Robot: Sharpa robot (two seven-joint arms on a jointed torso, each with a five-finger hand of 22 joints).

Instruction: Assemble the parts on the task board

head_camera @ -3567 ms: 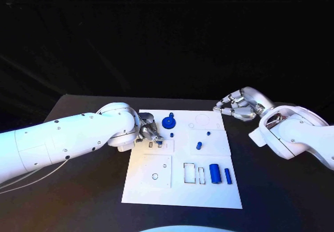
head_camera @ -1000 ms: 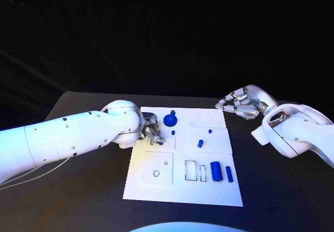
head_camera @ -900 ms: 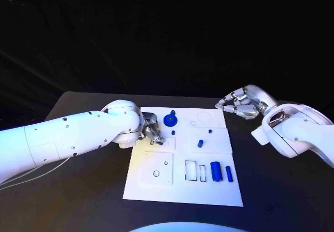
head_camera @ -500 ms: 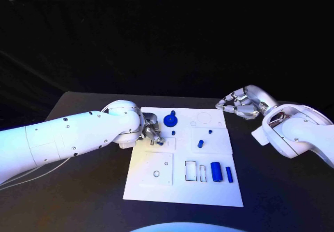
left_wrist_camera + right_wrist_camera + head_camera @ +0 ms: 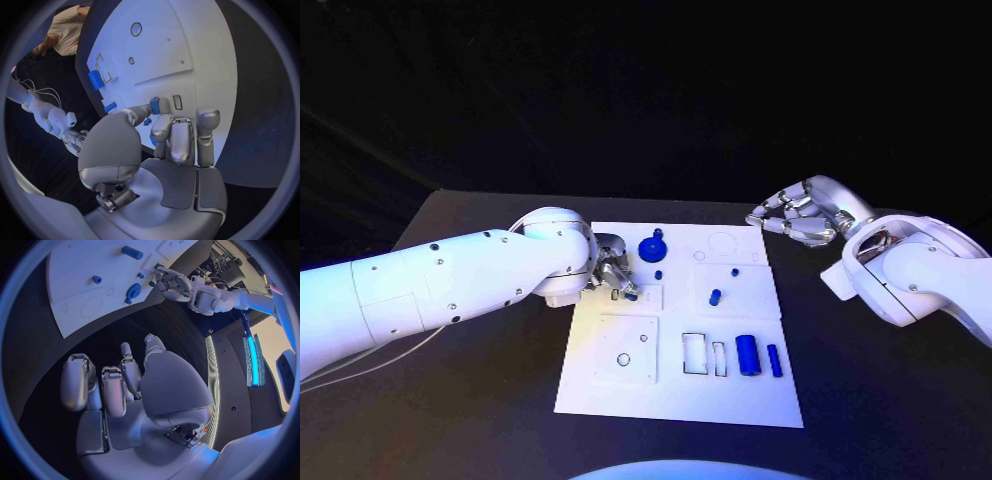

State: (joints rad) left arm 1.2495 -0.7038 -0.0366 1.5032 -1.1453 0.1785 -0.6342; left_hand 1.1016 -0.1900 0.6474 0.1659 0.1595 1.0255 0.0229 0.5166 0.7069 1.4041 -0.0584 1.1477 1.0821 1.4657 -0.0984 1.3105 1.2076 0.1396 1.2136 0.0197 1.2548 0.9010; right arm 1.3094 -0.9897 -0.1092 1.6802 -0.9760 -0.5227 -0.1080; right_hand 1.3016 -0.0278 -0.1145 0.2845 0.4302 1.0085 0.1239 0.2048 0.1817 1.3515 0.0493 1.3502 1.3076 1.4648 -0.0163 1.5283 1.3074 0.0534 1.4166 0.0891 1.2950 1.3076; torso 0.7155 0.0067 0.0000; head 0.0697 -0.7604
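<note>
Setting: black counter [image 5: 473, 400] against a dark background, with the white task board [image 5: 678, 395] laid flat at its middle, within reach of both arms.
Left hand: the left hand [image 5: 612, 272] is lowered over the board's left edge; in the left wrist view a small blue part [image 5: 154, 105] is pinched between the fingers [image 5: 172, 140] beside a little rectangular slot, apparently so that it can be seated there.
Right hand: the right hand [image 5: 798, 221] is held off the board's far right corner, fingers curled in with nothing in them, judged to be parked out of the way.
Parts: a blue round part [image 5: 653, 248] stands near the far edge; a short blue peg [image 5: 714, 297] lies mid-board; a blue cylinder [image 5: 747, 354] and a thinner blue bar [image 5: 775, 359] lie side by side near the right edge, next to outlined rectangular slots, presumably their seats.
Progress: most recesses are seen unfilled, so assembly is judged to be at an early stage.
</note>
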